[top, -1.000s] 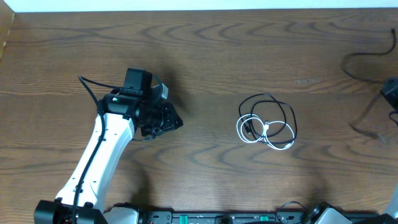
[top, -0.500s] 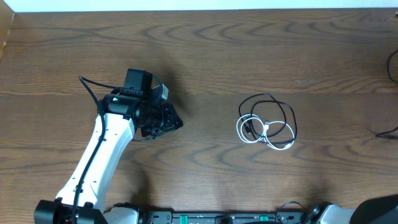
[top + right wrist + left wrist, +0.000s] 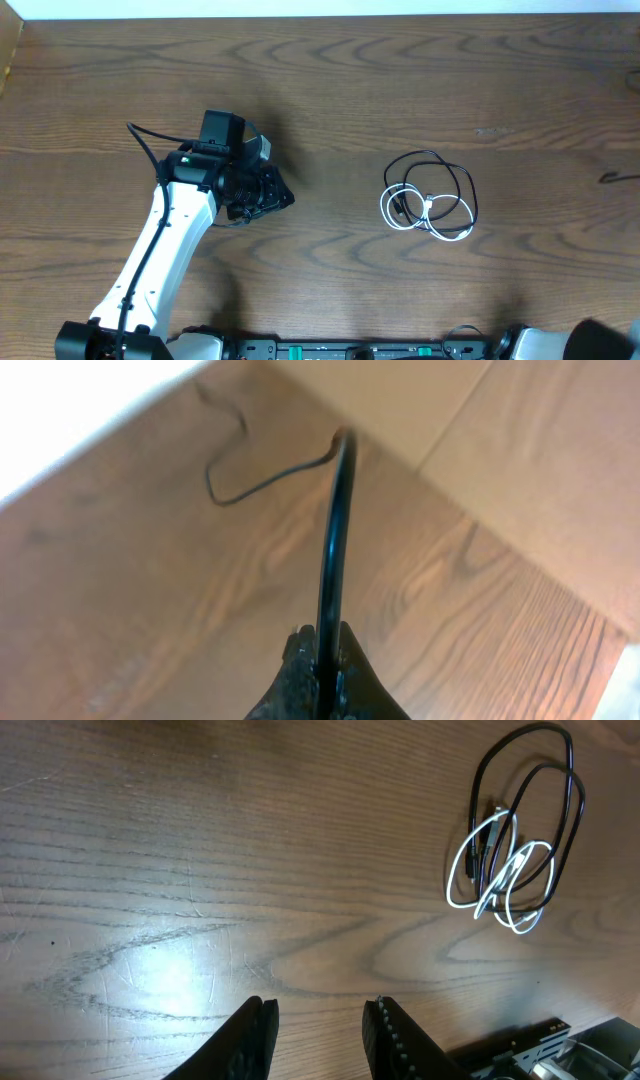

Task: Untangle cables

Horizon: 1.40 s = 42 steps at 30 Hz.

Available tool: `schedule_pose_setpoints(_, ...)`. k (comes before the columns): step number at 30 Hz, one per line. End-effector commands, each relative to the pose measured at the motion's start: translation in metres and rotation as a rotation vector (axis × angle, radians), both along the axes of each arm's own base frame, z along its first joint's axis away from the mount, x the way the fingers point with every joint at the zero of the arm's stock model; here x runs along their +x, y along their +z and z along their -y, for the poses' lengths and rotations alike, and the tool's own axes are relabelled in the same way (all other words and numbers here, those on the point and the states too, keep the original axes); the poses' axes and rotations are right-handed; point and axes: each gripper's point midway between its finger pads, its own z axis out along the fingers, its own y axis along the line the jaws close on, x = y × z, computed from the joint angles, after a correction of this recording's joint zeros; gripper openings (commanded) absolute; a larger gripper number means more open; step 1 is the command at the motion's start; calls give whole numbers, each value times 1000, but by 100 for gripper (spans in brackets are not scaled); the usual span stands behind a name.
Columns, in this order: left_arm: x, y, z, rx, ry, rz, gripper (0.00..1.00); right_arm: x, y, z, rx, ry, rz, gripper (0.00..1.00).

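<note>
Ahead and to the right of the left gripper (image 3: 318, 1007) jaws I saw the black cable (image 3: 478, 775), flat black all along, looped with the white cable (image 3: 449, 892), bright white and almost glowing. The table (image 3: 400, 80) read mid-brown with darker wavy grain in long ovals, plus a pale sheen just ahead of those jaws. Left fingers (image 3: 252, 1030) were black, the left arm (image 3: 165, 240) white with a small green light (image 3: 186, 158). At the right gripper (image 3: 322, 638), a glossy black cord (image 3: 335, 530) ran up from dark jaws, with a plain tan panel (image 3: 480, 440) beyond.
</note>
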Motion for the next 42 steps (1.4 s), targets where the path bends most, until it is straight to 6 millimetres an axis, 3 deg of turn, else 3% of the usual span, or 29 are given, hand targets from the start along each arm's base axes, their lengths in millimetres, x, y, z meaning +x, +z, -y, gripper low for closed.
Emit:
schedule_pose_setpoints(1, -4, -5, -2, 14, -15, -5, 33, -18, 84, -28, -117, 120, 209, 1)
schedule_pose_setpoints(8, -5, -6, -2, 15, -15, -11, 33, -50, 178, -64, -227, 219, 545, 1)
schedule_pose_setpoints(11, -4, -6, -2, 15, -15, -10, 33, -57, 196, -67, -255, 215, 615, 1)
schedule_pose_setpoints(13, -4, -6, -2, 15, -15, -10, 33, -53, 195, -64, -256, 206, 609, 1)
schedule_pose_setpoints(17, -5, -6, -2, 15, -15, -12, 33, -25, 152, -42, -195, 163, 464, 1)
schedule_pose_setpoints(18, -5, -6, -2, 16, -15, -14, 33, -9, 128, -33, -158, 155, 393, 1)
schedule_pose_setpoints(21, -6, -6, -2, 16, -15, -18, 33, 11, 91, -17, -102, 136, 285, 1)
schedule_pose_setpoints(24, -7, -7, -2, 17, -15, -24, 33, 26, 37, 17, -61, 45, 116, 1)
schedule_pose_setpoints(30, -10, -7, -3, 20, -15, -36, 33, 36, -44, 56, 19, -86, -108, 1)
schedule_pose_setpoints(33, -10, -7, -3, 20, -15, -36, 33, 34, -80, 64, 64, -106, -219, 1)
schedule_pose_setpoints(39, -10, -7, -3, 20, -15, -36, 33, 20, -133, 69, 143, -175, -398, 1)
schedule_pose_setpoints(40, -10, -7, -3, 20, -15, -37, 33, 19, -141, 67, 166, -174, -420, 4)
schedule_pose_setpoints(41, -10, -7, -3, 19, -15, -37, 33, 21, -148, 63, 196, -158, -429, 20)
schedule_pose_setpoints(42, -10, -7, -3, 20, -15, -37, 33, 22, -152, 60, 218, -146, -432, 29)
